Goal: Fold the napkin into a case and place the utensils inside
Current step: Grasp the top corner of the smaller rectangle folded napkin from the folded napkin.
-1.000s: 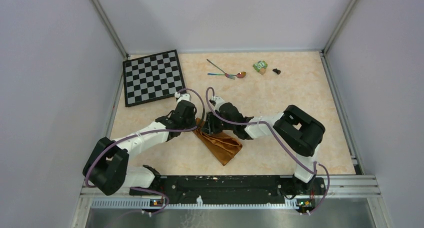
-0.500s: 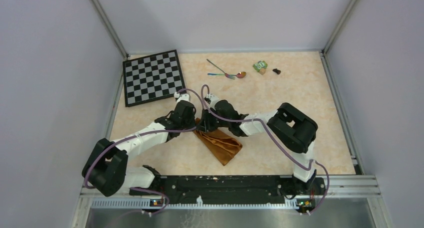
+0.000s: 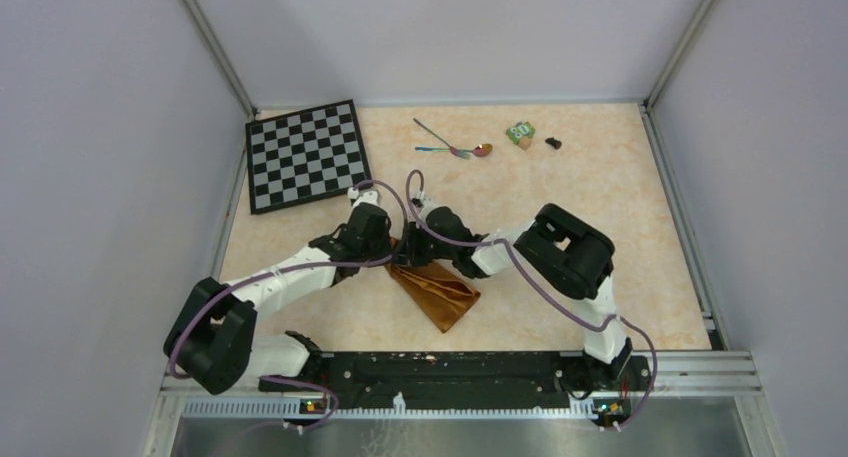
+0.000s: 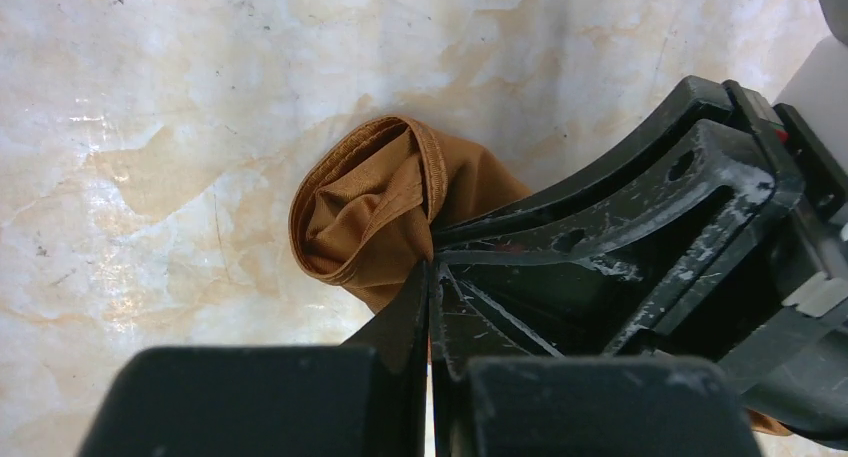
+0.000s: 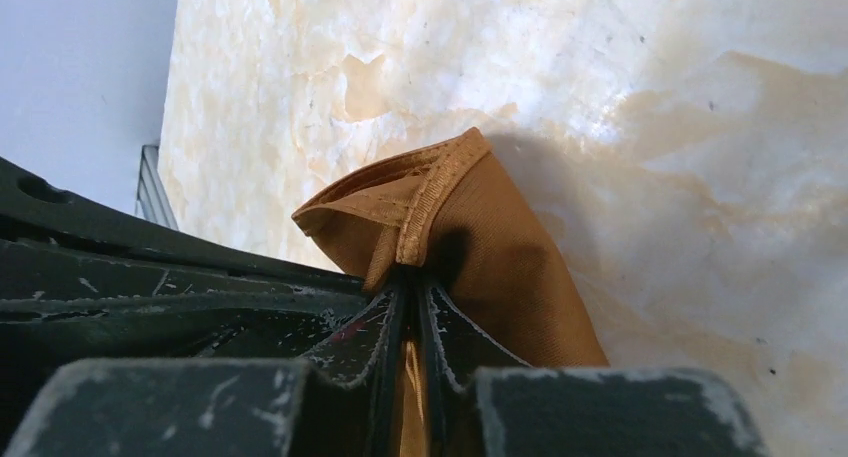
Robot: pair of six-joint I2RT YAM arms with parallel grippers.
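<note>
the left gripper [image 4: 430, 277] is pinched tight on the napkin [image 4: 365, 202], which lies folded narrow mid-table, well apart from the utensils [image 3: 455, 149]. just beside it, the right gripper [image 5: 408, 277] clamps the same bunched end. the cloth looks thin, limp and slippery, so the stitched hem likely holds best.

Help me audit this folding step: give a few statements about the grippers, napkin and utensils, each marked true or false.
1. The left gripper and right gripper are each shut on the napkin. True.
2. The utensils are tucked inside the napkin. False: they lie in the open, well beyond it.
3. The napkin rests on the chessboard. False: the two are apart, the chessboard farther back and to the left.
4. In the top view, the green block sits to the right of the utensils. True.
</note>
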